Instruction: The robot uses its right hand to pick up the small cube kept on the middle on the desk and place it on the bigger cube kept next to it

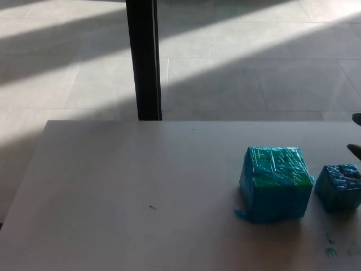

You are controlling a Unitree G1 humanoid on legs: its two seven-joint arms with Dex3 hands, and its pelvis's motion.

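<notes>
Right hand (356,135): only two rounded black tips show at the picture's right edge (one above the other), dark and matte, without visible cables, screws or markings

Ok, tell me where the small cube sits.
In the head view, the small cube sits on the desk near the right edge, just right of the bigger cube.
</notes>
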